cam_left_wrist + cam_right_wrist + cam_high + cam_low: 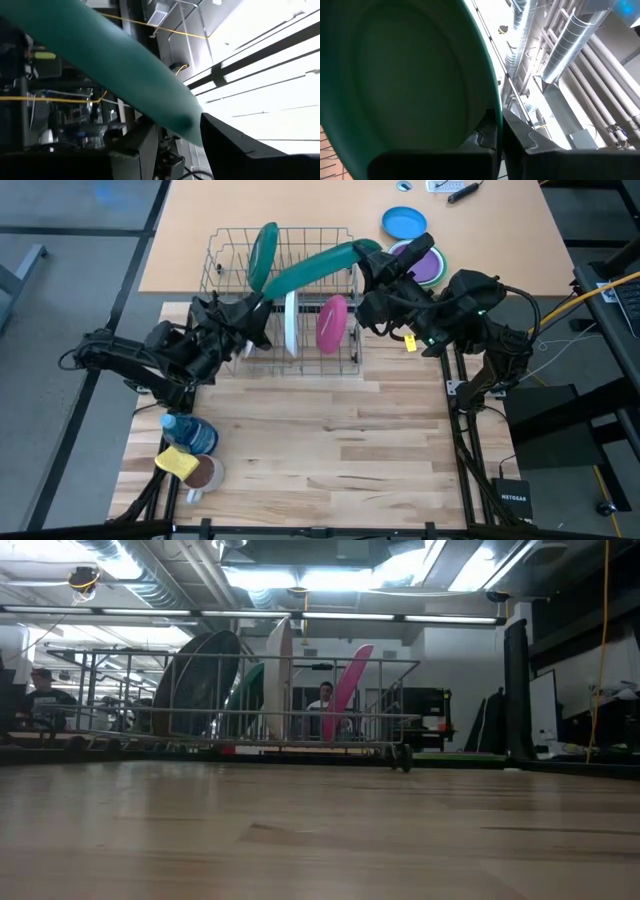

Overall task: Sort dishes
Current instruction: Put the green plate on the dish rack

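"NETGEAR" legible on a black box [513, 500] at lower right of the high view. Wide bare tabletop [330, 450] across the lower centre. Wire rack [225, 255] at upper centre, holding a green plate [263, 255], a white plate [291, 322] and a pink plate [331, 323] on edge. Large dark-green plate [310, 268] tilted above the rack: right gripper [368, 268], fingers clamped narrow on its rim; left gripper [262, 308] at its other end, fingers fairly wide around that edge. Blue dish [404, 222] and purple dish [427, 268] at upper right.

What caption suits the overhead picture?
The right gripper holds a large green plate over the wire dish rack.
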Controlling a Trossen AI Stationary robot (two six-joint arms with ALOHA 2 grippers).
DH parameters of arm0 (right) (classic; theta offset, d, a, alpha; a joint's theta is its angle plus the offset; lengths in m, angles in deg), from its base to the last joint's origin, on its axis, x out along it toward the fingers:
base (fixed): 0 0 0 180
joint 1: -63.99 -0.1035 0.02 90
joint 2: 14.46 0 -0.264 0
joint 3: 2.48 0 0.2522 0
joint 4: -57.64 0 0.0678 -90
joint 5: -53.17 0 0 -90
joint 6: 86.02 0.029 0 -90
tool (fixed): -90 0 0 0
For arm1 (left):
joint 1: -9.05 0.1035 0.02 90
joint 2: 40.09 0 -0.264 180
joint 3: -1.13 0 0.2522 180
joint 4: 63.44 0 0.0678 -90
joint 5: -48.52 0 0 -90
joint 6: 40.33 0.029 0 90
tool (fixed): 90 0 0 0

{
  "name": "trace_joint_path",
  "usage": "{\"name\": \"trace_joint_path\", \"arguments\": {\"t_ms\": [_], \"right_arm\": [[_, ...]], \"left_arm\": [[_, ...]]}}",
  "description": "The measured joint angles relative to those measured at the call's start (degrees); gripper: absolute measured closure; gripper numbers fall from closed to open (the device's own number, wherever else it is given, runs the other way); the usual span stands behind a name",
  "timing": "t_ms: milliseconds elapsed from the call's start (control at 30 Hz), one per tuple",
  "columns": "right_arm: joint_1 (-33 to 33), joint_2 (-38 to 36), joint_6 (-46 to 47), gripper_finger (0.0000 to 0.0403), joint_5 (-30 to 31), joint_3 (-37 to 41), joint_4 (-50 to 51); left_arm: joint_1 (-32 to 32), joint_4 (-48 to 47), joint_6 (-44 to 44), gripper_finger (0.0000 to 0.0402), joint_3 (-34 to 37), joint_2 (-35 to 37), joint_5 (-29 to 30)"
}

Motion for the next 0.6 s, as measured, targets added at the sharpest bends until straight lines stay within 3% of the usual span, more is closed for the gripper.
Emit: {"name": "trace_joint_path", "arguments": {"t_ms": [600], "right_arm": [[0.0, 3.0, 0.4, 0.0389, -2.6, -0.2, 1.4]], "left_arm": [[5.7, 2.6, 5.8, 0.0263, 0.0, 0.1, 0.3]]}}
